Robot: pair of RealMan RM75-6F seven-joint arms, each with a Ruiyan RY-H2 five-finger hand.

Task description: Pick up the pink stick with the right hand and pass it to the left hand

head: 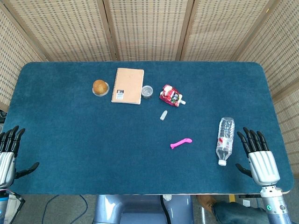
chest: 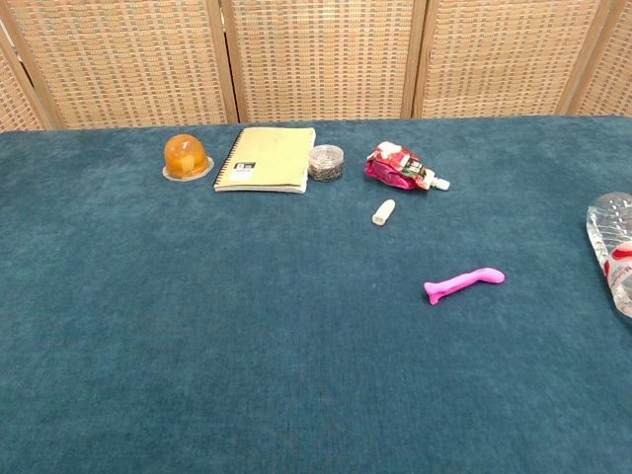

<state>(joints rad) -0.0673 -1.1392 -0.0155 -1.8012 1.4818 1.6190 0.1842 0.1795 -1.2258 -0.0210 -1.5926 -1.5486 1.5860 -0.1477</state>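
The pink stick [head: 181, 143] [chest: 463, 284] lies flat on the blue table, right of centre, its bent end pointing right. My right hand [head: 259, 157] hovers over the table's near right corner, fingers spread, holding nothing, well to the right of the stick with a bottle between them. At the near left edge my left hand [head: 10, 154] also hovers with its fingers apart and empty. Neither hand shows in the chest view.
A clear plastic bottle [head: 224, 140] [chest: 614, 249] lies between the stick and my right hand. Farther back are a small white cap-like piece [head: 163, 115], a red pouch [head: 171, 95], a round tin [head: 147, 91], a tan notebook [head: 127, 85] and an orange jelly cup [head: 100, 87].
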